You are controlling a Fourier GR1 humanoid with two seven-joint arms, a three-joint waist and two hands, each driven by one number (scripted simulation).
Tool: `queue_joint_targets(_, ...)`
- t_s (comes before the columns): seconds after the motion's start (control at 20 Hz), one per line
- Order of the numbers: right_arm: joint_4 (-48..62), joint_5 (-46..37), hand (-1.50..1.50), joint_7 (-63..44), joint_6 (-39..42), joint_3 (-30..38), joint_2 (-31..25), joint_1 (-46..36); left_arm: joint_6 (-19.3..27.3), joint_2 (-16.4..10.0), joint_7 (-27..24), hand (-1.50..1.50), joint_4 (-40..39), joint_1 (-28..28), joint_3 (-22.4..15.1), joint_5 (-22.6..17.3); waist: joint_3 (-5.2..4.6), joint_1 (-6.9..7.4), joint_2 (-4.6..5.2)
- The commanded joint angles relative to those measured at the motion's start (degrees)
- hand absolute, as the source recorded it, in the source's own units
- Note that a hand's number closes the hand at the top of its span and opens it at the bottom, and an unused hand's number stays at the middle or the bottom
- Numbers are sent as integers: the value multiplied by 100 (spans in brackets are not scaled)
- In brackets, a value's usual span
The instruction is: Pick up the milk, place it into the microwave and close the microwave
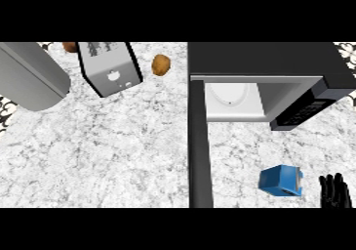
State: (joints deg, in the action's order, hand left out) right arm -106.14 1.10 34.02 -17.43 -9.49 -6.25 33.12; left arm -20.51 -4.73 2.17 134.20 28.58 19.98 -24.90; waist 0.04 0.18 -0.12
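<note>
milk carton (281, 180) on counter (101, 146) before open microwave (267, 63), right hand (335, 194) just beside it, released, holding nothing

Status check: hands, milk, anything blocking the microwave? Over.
Right hand open, lower right, holding nothing; left hand not in view. Milk on counter beside right hand, ungrasped. Microwave door open, nothing between it and milk.

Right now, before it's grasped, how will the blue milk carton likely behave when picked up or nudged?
The milk carton looks boxy with flat faces, so it should slide rather than roll. It looks squat, so tipping seems unlikely. Its smooth sides could slip in the open right hand beside it.
</note>
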Motion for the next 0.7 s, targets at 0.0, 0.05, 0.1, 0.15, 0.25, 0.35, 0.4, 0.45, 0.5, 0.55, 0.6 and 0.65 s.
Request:
queue_joint_targets(0.0,729,155,-150,301,124,291,26,-371,34,-310,94,-150,-218,-504,531,-415,-2,-13,8)
queue_joint_targets(0.05,682,358,-150,12,210,524,-78,-593,-387,203,-160,-150,42,160,99,-96,-3,19,3)
queue_joint_targets(0.1,994,496,-150,205,412,684,-175,-639,-264,98,-5,-150,44,14,249,-221,-2,10,5)
queue_joint_targets(0.15,1282,498,-150,672,511,712,-156,-454,-453,332,-317,-150,-6,146,82,95,-2,6,1)
queue_joint_targets(0.25,2029,452,-150,1262,662,647,9,-638,-431,175,-179,-150,74,148,376,-257,0,19,1)
queue_joint_targets(0.35,1693,711,-150,828,894,856,-199,-737,-404,457,-118,-150,161,175,69,123,-3,1,5)
queue_joint_targets(0.4,2127,479,-150,1164,725,709,50,-846,-547,383,-242,-150,-248,-55,195,78,-3,-4,7)
queue_joint_targets(0.45,2066,535,-150,1140,872,831,-149,-752,-625,164,3,-150,291,300,578,-570,-2,17,1)
queue_joint_targets(0.5,2405,363,-150,1567,808,675,65,-658,-464,262,-38,-150,0,-101,375,-195,-2,-10,6)
queue_joint_targets(0.55,2722,546,-150,1344,906,1055,-176,-1250,-554,226,56,-150,186,168,578,-619,-1,26,5)
queue_joint_targets(0.6,3098,419,-150,1768,817,953,50,-1301,-520,447,156,-150,530,300,292,-353,1,29,4)
queue_joint_targets(0.65,3111,523,-150,1483,879,1153,-118,-1472,-593,436,-7,-150,4,13,356,-145,-2,10,8)
